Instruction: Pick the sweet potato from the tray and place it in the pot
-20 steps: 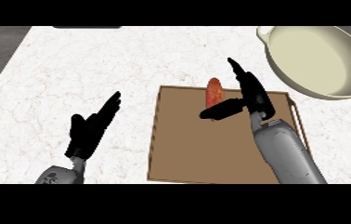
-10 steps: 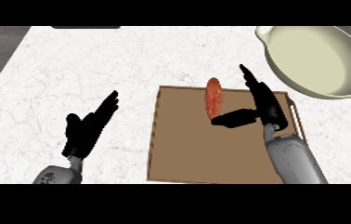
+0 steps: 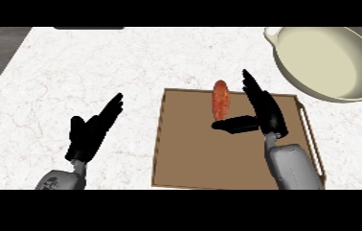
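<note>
Sweet potato lies on the tray, just beside the spread-fingered right robot hand.

Matt brown tray, marbled counter

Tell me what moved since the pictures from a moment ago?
The right hand slid a little toward the robot and rightward, so more of the sweet potato shows beside it. Its fingers are straight, its thumb pointing at the potato's near end; nothing has been taken hold of. The sweet potato, the tray, the pot and the resting left hand stayed where they were.
</note>
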Controlling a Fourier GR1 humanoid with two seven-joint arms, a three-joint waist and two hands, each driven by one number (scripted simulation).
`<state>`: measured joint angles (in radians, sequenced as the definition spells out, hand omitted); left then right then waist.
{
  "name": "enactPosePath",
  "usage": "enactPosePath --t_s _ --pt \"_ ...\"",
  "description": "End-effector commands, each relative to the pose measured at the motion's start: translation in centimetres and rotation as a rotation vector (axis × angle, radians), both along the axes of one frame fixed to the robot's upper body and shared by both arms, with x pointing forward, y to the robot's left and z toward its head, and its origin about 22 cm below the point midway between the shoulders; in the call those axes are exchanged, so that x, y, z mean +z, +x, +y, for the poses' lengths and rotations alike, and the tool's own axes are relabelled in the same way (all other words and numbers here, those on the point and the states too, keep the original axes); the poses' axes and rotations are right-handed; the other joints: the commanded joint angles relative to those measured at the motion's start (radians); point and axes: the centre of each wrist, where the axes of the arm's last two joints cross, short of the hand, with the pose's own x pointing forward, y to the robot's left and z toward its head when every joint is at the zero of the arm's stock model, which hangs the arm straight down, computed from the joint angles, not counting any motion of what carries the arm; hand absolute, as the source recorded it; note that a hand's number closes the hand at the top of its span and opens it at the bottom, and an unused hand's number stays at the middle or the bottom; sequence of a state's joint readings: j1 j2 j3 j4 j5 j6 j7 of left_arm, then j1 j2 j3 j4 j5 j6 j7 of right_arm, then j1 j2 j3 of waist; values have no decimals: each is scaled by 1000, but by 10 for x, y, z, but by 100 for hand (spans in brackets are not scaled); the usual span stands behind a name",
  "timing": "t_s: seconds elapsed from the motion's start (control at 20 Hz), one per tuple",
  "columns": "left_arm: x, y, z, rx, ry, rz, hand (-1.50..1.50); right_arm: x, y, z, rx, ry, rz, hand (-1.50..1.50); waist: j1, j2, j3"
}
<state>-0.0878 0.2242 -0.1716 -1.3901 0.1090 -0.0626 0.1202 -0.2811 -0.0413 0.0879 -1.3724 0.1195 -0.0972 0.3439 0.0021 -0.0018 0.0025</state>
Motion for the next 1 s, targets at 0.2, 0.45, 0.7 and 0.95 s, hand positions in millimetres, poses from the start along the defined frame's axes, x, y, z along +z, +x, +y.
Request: enactPosePath --t_s 0.2,0.45,0.7,0.95 --pt "-10 1 -5 2 -4 27 0 -46 -7 -5 -17 147 27 -150 -1 2 -2" --pt "-16 7 -20 -10 -1 56 0 -74 11 9 -17 149 45 -150 6 6 -2" --pt "-7 -2 -6 -19 -7 40 0 -91 -3 30 49 33 -25 150 15 5 -2" --pt "-12 -3 0 -4 -3 23 0 -91 5 17 28 141 -53 150 9 5 -2"
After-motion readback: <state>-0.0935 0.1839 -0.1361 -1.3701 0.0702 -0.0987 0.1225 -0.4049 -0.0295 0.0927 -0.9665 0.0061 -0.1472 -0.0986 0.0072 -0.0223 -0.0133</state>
